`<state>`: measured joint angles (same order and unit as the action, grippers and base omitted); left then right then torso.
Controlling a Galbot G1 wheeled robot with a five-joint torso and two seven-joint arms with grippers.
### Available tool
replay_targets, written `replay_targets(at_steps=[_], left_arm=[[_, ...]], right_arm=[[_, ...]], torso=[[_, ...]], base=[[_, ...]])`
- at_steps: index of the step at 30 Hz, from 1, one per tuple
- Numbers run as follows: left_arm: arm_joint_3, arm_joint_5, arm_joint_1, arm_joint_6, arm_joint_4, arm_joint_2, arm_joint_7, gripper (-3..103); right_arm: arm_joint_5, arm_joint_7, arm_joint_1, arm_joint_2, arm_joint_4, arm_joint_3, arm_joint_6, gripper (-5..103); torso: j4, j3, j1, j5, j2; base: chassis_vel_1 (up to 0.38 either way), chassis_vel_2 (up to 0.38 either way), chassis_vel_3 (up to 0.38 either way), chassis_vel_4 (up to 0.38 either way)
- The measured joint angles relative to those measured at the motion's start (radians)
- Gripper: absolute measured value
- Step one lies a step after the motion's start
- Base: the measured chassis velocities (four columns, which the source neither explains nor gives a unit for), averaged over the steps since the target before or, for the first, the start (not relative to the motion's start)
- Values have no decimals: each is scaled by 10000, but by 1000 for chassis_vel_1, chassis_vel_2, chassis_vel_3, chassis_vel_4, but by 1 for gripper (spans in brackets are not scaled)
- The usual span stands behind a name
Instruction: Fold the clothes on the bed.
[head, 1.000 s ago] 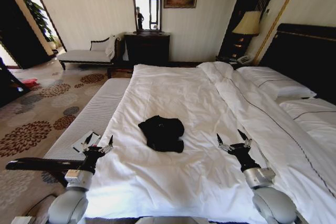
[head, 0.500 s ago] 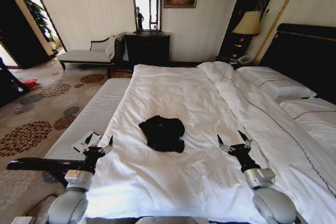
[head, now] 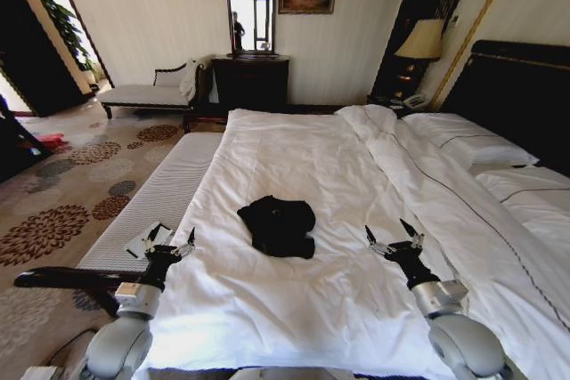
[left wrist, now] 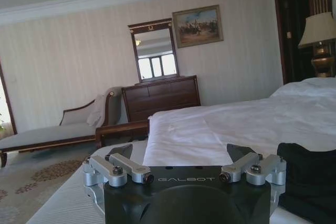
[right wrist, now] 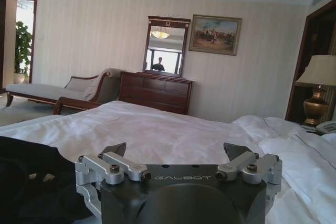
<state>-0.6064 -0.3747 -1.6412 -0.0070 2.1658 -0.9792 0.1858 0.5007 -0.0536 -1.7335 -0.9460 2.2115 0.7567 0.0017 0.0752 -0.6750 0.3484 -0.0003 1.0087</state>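
You face a large bed (head: 294,175) whose white duvet lies smooth with soft creases; its near edge is cut off at the bottom of the head view. White pillows (head: 472,144) sit at the far right against a dark headboard (head: 525,86). A pale ribbed bench (head: 156,198) runs along the bed's left side, with patterned carpet (head: 62,193) beyond it. On the duvet's middle lies the black T-shirt (head: 278,226), a small crumpled heap of soft fabric; you cannot make out any lettering or sleeves. Bare duvet surrounds it on every side. Your right gripper (head: 389,241) hovers over the duvet to the heap's right, well apart from it, jaws spread wide and empty. Your left gripper (head: 168,245) hangs at the bed's left edge, over the seam between duvet and bench, jaws also spread wide and empty. In each wrist view the dark heap shows beside the metal fingers (left wrist: 118,166), partly cut off by the frame
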Motion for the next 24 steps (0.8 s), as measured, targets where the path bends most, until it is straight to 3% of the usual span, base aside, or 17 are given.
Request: replay_targets(at_steps=[4,5,8,10,11,13,14,18,19,22,24], left_arm=[[796,-1197,1148,743,-229,1243,326,100],[796,-1197,1148,743,-229,1243,326,100],[1609,-2538,2502,1172,-834,2382,492,100],[2046,-3195,3213,1329,-1119,2776,493,100],[2046,-3195,3213,1329,-1119,2776,493,100],[2975,-3882,4425,1449,-1504,3132,283,100],[2975,-3882,4425,1449,-1504,3132,283,100],[4666,-4857,6372,1690,-2047,3226,157,100],[4666,-4857,6372,1690,-2047,3226,157,100],[5936,-5942,8105,2168,-2466,3023,566,100],[6181,-6228,8455,2309,-2543,2942,695,100]], right_arm=[[910,42,923,676,-431,-229,-286,100],[910,42,923,676,-431,-229,-286,100],[1060,70,1332,932,-768,-389,-281,100],[1001,83,1357,912,-820,-469,-249,100],[1001,83,1357,912,-820,-469,-249,100],[783,102,1313,750,-906,-560,-156,100],[783,102,1313,750,-906,-560,-156,100],[579,98,1268,584,-985,-619,-109,100],[579,98,1268,584,-985,-619,-109,100],[388,83,1233,530,-1059,-620,-50,100],[349,81,1203,512,-1065,-615,-40,100]], torso=[[-2,-1,0,2,0],[-2,-1,0,2,0],[2,-2,3,3,-1],[0,-2,2,3,-2],[0,-2,2,3,-2],[1,-2,1,4,-1],[1,-2,1,4,-1],[1,-1,0,3,-1],[1,-1,0,3,-1],[0,-1,1,4,-1],[2,-1,1,5,-1]], base=[[0,0,0,0],[0,0,0,0],[0,0,0,0],[0,0,0,0],[0,0,0,0],[0,0,0,0],[0,0,0,0],[0,0,0,0],[0,0,0,0],[0,0,0,0],[0,0,0,0]])
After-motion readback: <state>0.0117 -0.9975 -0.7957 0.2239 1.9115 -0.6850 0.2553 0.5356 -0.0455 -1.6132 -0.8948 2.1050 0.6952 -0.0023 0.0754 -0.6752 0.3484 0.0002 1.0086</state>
